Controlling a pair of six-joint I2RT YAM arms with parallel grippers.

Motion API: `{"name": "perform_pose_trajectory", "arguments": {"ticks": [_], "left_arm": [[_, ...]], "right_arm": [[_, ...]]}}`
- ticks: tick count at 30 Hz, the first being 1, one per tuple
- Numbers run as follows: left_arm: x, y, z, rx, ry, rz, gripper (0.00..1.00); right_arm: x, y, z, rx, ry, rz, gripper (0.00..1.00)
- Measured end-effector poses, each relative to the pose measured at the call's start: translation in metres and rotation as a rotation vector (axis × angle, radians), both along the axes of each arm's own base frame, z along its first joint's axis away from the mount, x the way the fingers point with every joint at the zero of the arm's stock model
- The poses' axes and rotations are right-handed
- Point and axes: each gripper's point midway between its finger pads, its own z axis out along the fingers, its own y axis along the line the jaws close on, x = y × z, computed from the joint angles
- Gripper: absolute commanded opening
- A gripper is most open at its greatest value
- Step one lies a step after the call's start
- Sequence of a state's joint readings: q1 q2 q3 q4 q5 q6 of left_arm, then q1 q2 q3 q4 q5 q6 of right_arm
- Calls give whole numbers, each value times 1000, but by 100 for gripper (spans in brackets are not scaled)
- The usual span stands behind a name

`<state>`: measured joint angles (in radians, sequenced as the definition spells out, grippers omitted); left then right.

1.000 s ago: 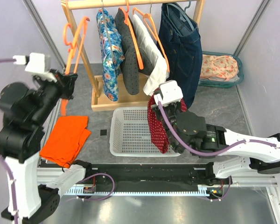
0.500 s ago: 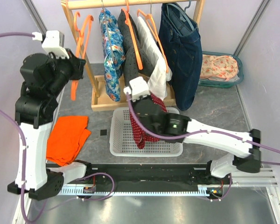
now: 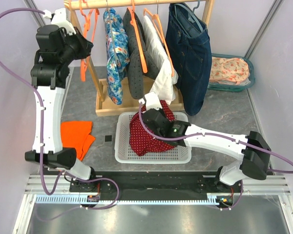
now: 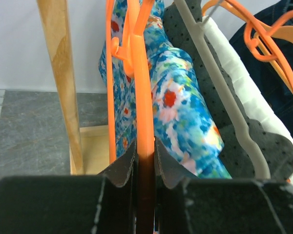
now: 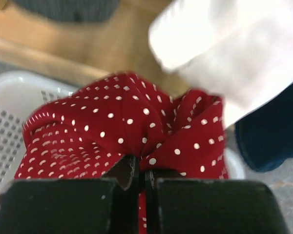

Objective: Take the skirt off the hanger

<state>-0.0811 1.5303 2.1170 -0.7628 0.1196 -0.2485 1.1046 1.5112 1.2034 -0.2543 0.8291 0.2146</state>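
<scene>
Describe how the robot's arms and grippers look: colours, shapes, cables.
Left arm and right arm have white links, bulky black joint housings and a purple cable looping alongside. Left gripper and right gripper have black, wedge-tipped fingers on a black block.

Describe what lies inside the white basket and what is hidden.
A red dotted skirt, pinched by the right gripper, hangs into the basket. Anything beneath the cloth is covered.

floral garment (image 3: 115, 53) and denim (image 3: 190, 53) on rack (image 3: 118, 110)
</scene>
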Motion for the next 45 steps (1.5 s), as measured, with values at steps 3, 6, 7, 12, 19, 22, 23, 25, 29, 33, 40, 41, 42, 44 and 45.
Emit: {"name": "perform_pose_trajectory", "arguments": {"ticks": [3, 6, 7, 12, 19, 22, 23, 25, 29, 33, 40, 41, 42, 44, 45], "left_arm": [[12, -2, 1, -15, -4, -9, 2], [16, -3, 7, -25, -15, -12, 2], [17, -3, 9, -27, -19, -13, 2], [21, -3, 12, -30, -27, -11, 2], [34, 13, -1, -28, 2, 33, 2], [37, 18, -6, -26, 15, 49, 4], [37, 19, -8, -25, 19, 52, 9], [38, 20, -12, -24, 27, 56, 25], [38, 19, -21, -22, 51, 54, 96], [28, 19, -17, -21, 42, 53, 100], [-23, 36, 43, -8, -127, 135, 100], [-32, 38, 54, -9, -162, 143, 100], [-43, 37, 67, -13, -206, 140, 100], [-64, 30, 95, -26, -295, 117, 100], [-74, 22, 108, -34, -334, 95, 100]], "right_arm": [[-12, -10, -23, 12, 49, 8, 0], [-22, -16, -33, 50, 77, 13, 0], [-25, -20, -38, 62, 90, 12, 0], [-37, -31, -67, 74, 145, -4, 0], [-47, -45, -88, 99, 189, -40, 0], [-52, -54, -82, 136, 186, -51, 2], [-53, -55, -79, 148, 183, -52, 4], [-54, -60, -69, 175, 171, -59, 15], [-57, -68, -57, 199, 160, -71, 48], [-58, -73, -42, 216, 148, -78, 62], [-57, -75, -15, 247, 129, -88, 68], [-57, -76, -13, 246, 127, -92, 68], [-58, -77, -11, 246, 126, -94, 67], [-60, -80, -7, 246, 122, -94, 68], [-62, -81, -4, 248, 115, -92, 70]]}}
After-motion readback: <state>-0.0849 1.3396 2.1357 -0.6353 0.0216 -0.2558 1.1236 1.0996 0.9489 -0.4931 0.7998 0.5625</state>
